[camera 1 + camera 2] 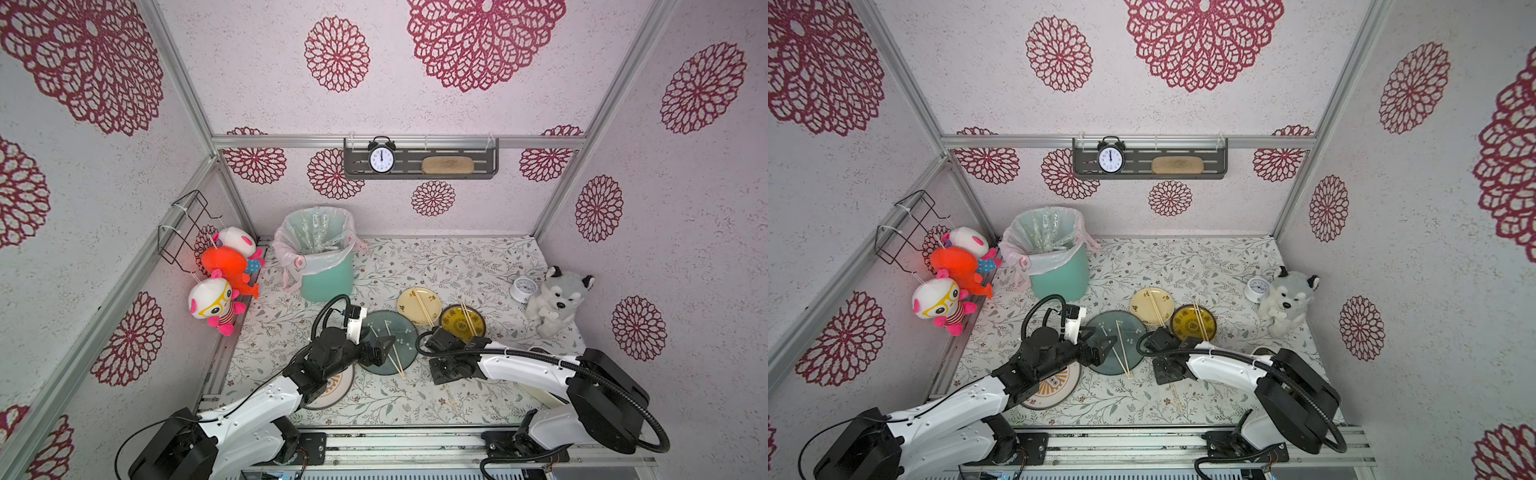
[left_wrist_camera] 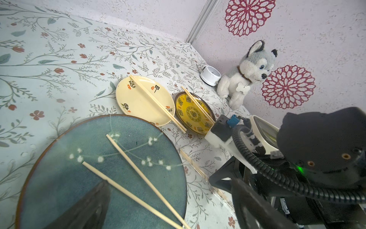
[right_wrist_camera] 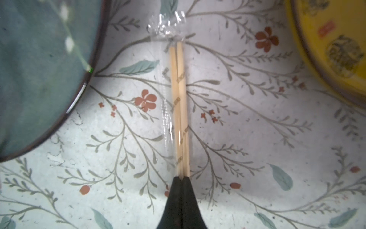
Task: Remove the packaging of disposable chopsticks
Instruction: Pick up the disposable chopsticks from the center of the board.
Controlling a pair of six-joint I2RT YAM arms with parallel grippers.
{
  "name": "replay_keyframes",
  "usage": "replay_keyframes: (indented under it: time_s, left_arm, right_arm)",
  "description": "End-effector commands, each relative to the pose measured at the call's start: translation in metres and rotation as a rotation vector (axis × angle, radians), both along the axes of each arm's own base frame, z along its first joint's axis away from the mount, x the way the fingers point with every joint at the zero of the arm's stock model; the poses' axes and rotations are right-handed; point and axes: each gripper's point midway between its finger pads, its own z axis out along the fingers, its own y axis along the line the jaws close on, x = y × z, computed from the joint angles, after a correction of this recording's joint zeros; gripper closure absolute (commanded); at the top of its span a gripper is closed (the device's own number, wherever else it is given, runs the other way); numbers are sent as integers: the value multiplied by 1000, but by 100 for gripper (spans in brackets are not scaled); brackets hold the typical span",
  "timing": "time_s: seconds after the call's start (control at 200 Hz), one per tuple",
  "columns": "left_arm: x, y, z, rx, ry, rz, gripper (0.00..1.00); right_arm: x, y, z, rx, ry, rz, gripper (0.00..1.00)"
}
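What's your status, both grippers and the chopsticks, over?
Left gripper open over blue plate. Right gripper shut on end of wrapped pair, sleeve not yet off. Yellow plate beside it, not touching.

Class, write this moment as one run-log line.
right gripper: shut on clear crinkly plastic sleeve holding pale wooden chopsticks | left gripper: open above round blue-green plate

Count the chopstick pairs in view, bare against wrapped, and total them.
Bare pairs of pale wooden chopsticks: 3, on the large round teal plate, the cream plate and the yellow dark-rimmed plate.
Pairs inside a clear plastic sleeve: 1, in the right gripper's shut jaws.
Total: 4
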Motion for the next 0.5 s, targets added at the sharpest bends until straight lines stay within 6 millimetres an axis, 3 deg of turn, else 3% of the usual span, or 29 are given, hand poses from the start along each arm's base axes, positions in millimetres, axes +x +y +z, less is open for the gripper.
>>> replay_keyframes:
  time_s: [0.0, 0.315, 0.495]
  left_arm:
    - [3, -11, 15, -40, -29, -23, 2]
    - [1, -23, 28, -134, -52, -72, 3]
    - [1, -42, 31, -183, -16, -137, 2]
  right_arm:
    - [-1, -6, 7, 15, -25, 5, 100]
    - [1, -8, 39, 122, -144, 27, 100]
    - [4, -2, 69, 263, -267, 54, 100]
